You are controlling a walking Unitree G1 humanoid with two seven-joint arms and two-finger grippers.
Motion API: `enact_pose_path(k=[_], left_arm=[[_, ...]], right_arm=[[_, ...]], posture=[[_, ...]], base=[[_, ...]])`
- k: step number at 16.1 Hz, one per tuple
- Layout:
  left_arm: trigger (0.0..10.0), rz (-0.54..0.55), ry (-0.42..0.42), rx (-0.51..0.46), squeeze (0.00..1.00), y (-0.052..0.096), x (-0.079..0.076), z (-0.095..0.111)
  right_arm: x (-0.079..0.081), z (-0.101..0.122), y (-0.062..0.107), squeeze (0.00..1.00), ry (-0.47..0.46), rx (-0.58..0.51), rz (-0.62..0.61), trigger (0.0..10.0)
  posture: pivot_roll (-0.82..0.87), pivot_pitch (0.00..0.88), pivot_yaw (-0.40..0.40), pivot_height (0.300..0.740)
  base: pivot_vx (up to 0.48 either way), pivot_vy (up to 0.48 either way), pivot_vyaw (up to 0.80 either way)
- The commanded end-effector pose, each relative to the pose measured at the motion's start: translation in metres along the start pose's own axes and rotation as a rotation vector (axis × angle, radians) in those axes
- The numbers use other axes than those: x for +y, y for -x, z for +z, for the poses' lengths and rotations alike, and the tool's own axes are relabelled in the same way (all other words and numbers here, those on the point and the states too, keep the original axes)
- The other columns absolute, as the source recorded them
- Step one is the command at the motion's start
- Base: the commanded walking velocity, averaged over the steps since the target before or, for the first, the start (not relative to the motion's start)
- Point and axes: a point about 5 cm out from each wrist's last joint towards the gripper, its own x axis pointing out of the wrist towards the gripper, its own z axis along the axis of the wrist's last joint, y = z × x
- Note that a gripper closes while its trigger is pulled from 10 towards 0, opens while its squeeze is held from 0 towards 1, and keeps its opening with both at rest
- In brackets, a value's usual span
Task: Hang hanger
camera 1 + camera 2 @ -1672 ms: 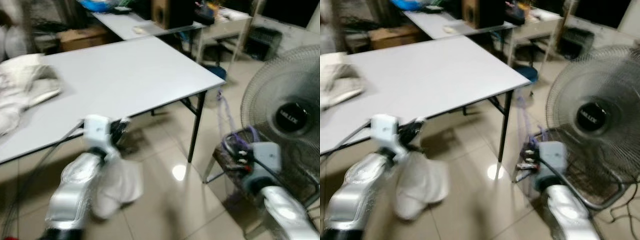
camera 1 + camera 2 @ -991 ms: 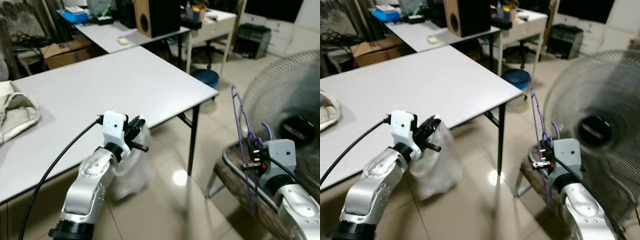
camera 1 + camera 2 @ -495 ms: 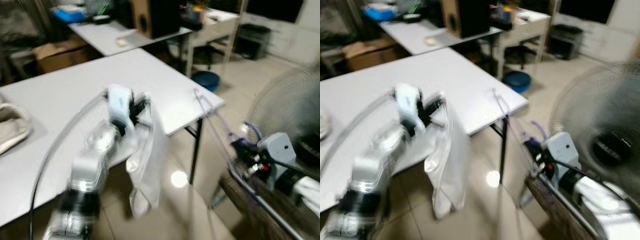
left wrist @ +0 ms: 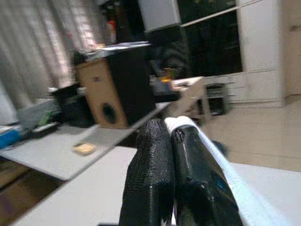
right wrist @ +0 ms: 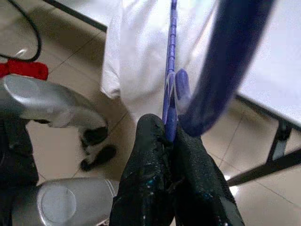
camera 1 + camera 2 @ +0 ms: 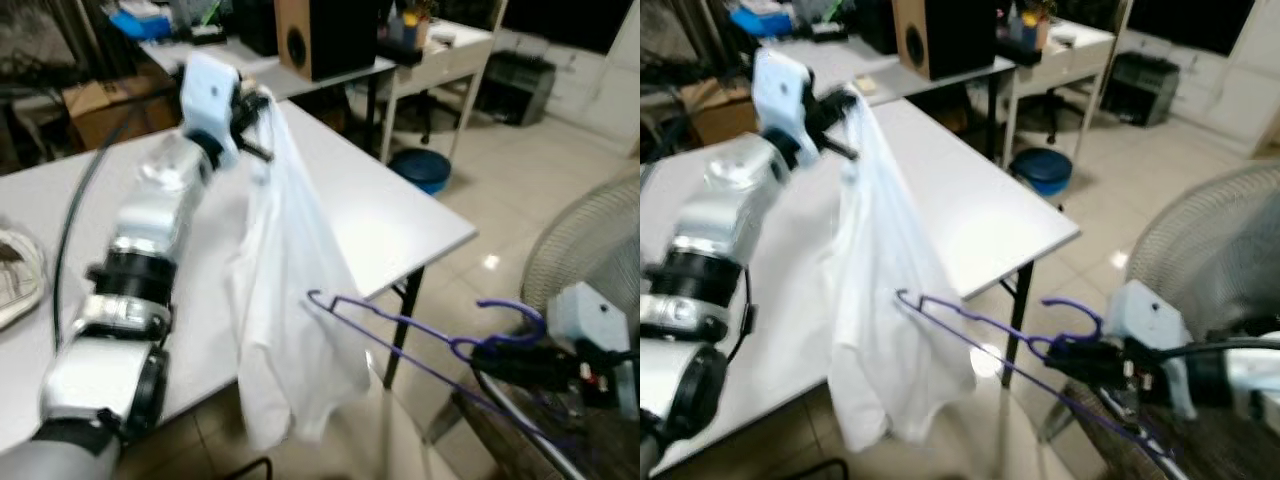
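My left gripper (image 6: 252,110) is raised high over the white table (image 6: 400,215), shut on the top of a white garment (image 6: 290,310) that hangs down past the table's edge. In the left wrist view its black fingers (image 4: 164,179) pinch the white cloth (image 4: 221,160). My right gripper (image 6: 500,358) is low on the right, shut on a purple wire hanger (image 6: 400,325) just below its hook. The hanger lies nearly level, its far tip touching the garment's lower part. The right wrist view shows the purple hanger (image 5: 171,61) running toward the white garment (image 5: 146,47).
A standing fan (image 6: 590,240) is close behind my right arm. A second table with a wooden speaker (image 6: 325,35) stands at the back. A blue bin (image 6: 420,168) sits on the tiled floor beyond the table's corner. A pale cloth heap (image 6: 15,270) lies on the table, far left.
My left gripper has lifted the garment from below the table's edge to high above the table. My right gripper swung the hanger from upright to nearly level, pointing at the garment.
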Motion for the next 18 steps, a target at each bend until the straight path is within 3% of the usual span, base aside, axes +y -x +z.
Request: enact_pose_path(k=[1,5,7,12,15,18], left_arm=[[10.0,0.027,-0.010,-0.013,0.00,0.003,0.016,0.004],[10.0,-0.038,-0.007,-0.094,0.00,-0.002,0.014,0.024],[10.0,-0.088,0.012,-0.119,0.00,-0.002,0.010,0.032],[10.0,-0.301,0.058,-0.174,0.00,0.020,-0.001,0.046],[10.0,-0.440,0.104,-0.225,0.00,0.035,-0.003,0.059],[10.0,-0.387,0.156,-0.334,0.00,0.039,0.012,0.080]], right_arm=[[-0.001,0.011,0.001,0.00,0.035,-0.026,0.037,10.0],[-0.007,0.017,-0.011,0.00,0.060,-0.060,0.086,10.0],[-0.017,0.019,-0.021,0.00,0.083,-0.070,0.085,10.0],[-0.047,0.023,-0.042,0.00,0.122,-0.071,0.083,10.0],[-0.077,0.037,-0.053,0.00,0.218,-0.025,0.061,10.0],[-0.127,0.075,-0.064,0.00,0.399,-0.010,-0.143,10.0]], posture=[[-0.20,0.000,-0.005,0.740],[-0.19,0.000,-0.010,0.740],[-0.19,0.000,-0.002,0.740],[-0.18,0.000,-0.001,0.740],[-0.18,0.000,0.000,0.740],[-0.17,0.000,-0.001,0.740]], base=[[0.379,0.000,0.00],[0.375,0.000,0.00],[0.187,0.000,0.00],[0.000,0.000,0.00],[0.000,0.000,0.00],[0.000,0.000,0.00]])
